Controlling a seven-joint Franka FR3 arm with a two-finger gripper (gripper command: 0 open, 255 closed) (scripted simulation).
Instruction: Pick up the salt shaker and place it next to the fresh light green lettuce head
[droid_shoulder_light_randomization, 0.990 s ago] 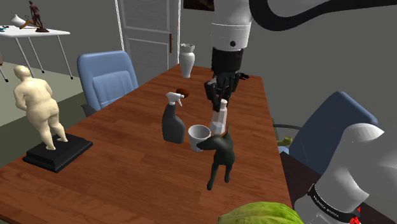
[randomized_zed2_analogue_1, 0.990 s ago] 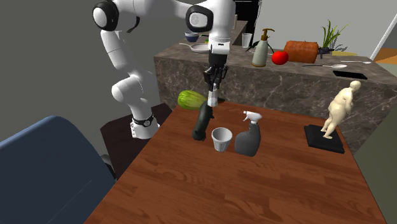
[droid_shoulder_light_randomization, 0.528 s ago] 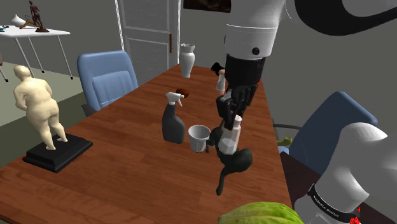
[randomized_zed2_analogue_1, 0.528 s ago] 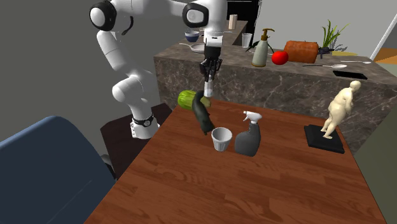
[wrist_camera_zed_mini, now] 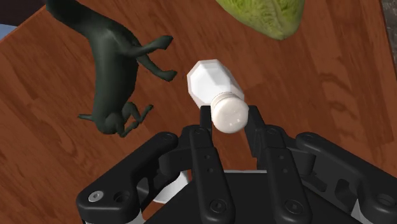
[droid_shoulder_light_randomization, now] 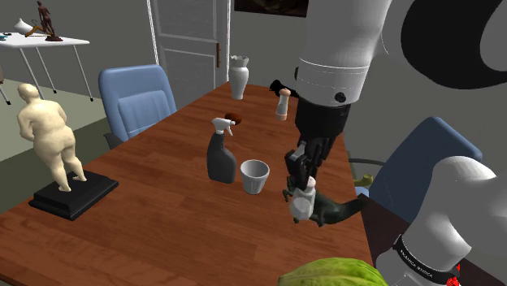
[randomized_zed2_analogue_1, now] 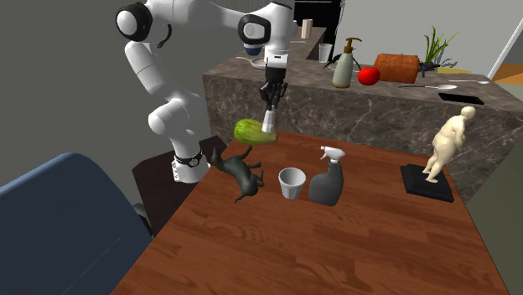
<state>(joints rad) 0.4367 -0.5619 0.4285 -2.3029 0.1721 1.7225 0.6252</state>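
While the jaws clasp the white salt shaker [wrist_camera_zed_mini: 215,89] by its rounded cap and hold it in the air above the wooden surface [wrist_camera_zed_mini: 337,108], it hangs near the light green lettuce head [wrist_camera_zed_mini: 264,16], which is cut off by the edge in the wrist view and in the shoulder view as well. In the second exterior view the shaker covers part of the lettuce, so I cannot tell how high it is over the surface there. A dark animal figurine [wrist_camera_zed_mini: 111,60] lies on its side just beside, partly hidden behind the shaker in the shoulder view.
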